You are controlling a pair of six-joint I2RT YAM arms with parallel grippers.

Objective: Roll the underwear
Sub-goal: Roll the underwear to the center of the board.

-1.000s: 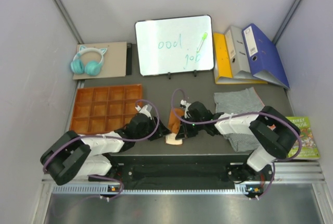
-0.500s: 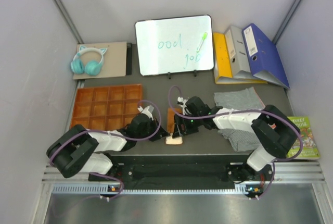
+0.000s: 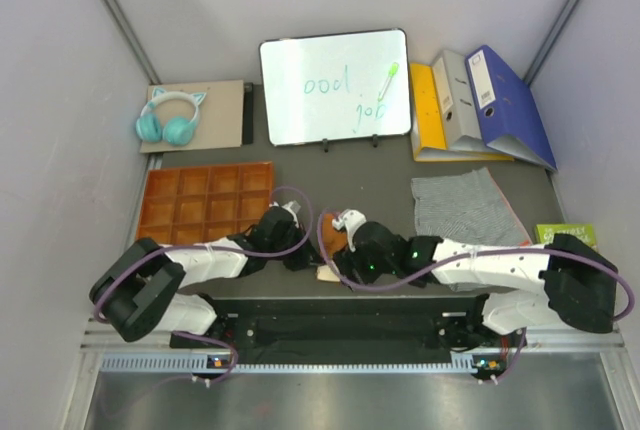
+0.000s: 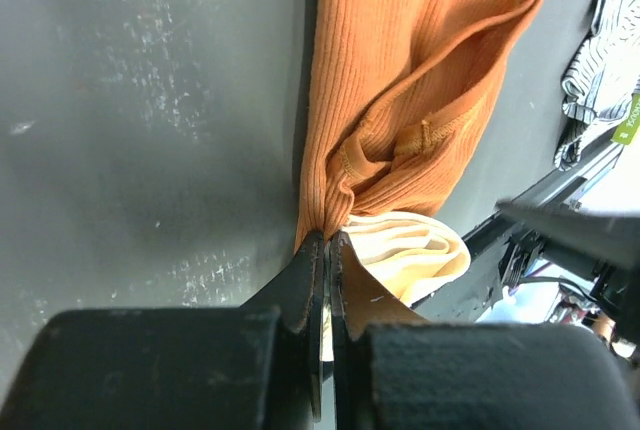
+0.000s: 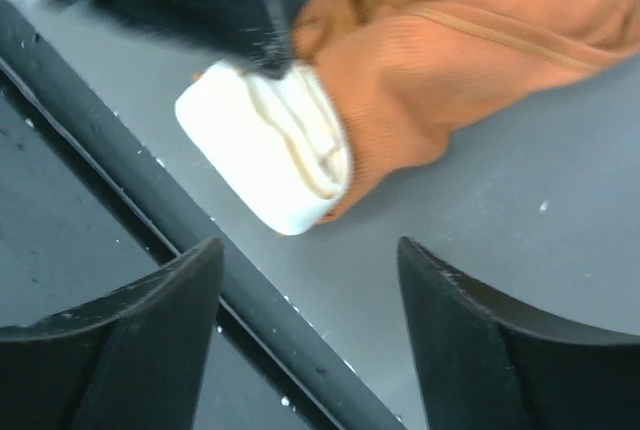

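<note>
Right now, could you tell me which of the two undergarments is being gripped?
The rust-orange briefs, pinched by the left fingers; the striped boxers lie untouched.

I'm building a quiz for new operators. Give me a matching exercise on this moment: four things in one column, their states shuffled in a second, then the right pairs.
1 orange briefs
2 striped boxer shorts
3 left gripper
4 right gripper

A open, near the cream rolled end
B shut on orange cloth
C lying flat, untouched
D partly rolled at one end

Pairs: 1-D, 2-C, 3-B, 4-A
</note>
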